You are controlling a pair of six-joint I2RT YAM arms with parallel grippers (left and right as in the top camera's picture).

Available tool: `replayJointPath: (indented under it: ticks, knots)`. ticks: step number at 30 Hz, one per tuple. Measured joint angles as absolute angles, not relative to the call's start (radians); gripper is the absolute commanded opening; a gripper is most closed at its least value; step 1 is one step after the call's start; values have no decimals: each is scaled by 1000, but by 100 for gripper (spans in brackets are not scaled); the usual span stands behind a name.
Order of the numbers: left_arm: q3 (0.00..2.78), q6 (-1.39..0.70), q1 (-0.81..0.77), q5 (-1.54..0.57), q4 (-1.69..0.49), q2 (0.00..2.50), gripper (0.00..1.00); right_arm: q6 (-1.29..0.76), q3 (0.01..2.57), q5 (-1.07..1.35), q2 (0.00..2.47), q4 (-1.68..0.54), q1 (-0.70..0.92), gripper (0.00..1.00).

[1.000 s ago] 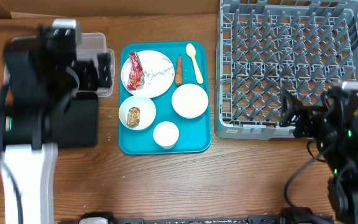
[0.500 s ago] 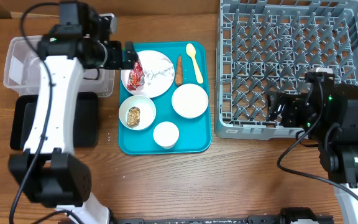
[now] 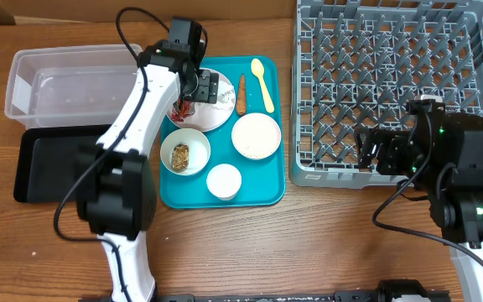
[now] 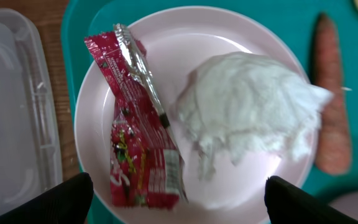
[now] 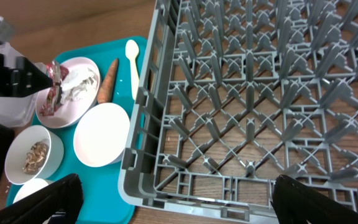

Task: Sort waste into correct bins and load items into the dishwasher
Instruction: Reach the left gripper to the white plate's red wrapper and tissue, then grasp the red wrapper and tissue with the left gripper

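My left gripper [image 3: 196, 87] [image 4: 179, 208] is open and hovers over the white-pink plate [image 3: 220, 84] [image 4: 229, 31], touching nothing. On the plate lie the red wrapper [image 3: 179, 106] [image 4: 135, 143] and the crumpled white napkin [image 4: 247, 112]. The orange carrot piece [image 3: 241, 94] [image 4: 331, 106] and the yellow spoon [image 3: 263, 80] lie on the tray to the right of the plate. A white bowl [image 3: 195, 143] holds the brown food lump [image 3: 180, 155]. An empty white bowl [image 3: 256, 136] and the white cup [image 3: 223, 181] stand nearby. My right gripper [image 3: 377, 151] [image 5: 179, 208] is open and empty over the grey dish rack's [image 3: 392, 75] front left corner.
The dishes stand on a teal serving tray [image 3: 268, 195]. The clear tub [image 3: 23, 80] stands at the far left, and the black tray [image 3: 57, 168] lies just in front of it. The left arm reaches over both bins. Bare wooden table lies along the front.
My left arm has swung right from above the clear tub to above the plate. My right gripper has shifted slightly along the rack's front edge.
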State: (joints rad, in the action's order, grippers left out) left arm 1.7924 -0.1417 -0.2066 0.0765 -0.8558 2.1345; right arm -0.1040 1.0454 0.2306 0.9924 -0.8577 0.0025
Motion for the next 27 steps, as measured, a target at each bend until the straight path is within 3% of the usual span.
replayJointPath:
  ticks: [8,10,12,17,19,20,27]
  knots:
    - [1792,-158,-181,19,-761,2247,94,-104,1045,232,1045,-878,2,100]
    - [1792,-157,-182,4,-748,2267,91,-105,1045,231,1059,-879,2,100]
    - [1792,-156,-183,-11,-736,2289,79,-104,1045,232,1069,-880,2,100]
    - [1807,-154,-183,-18,-730,2307,23,-104,1045,232,1075,-881,2,100]
    - [1811,-154,-183,-21,-726,2308,9,-104,1045,232,1075,-880,2,99]
    - [1811,-155,-183,-24,-726,2308,4,-104,1045,232,1075,-881,2,99]
    - [1864,-155,-183,-47,-811,2324,4,-104,1045,232,1075,-881,2,99]
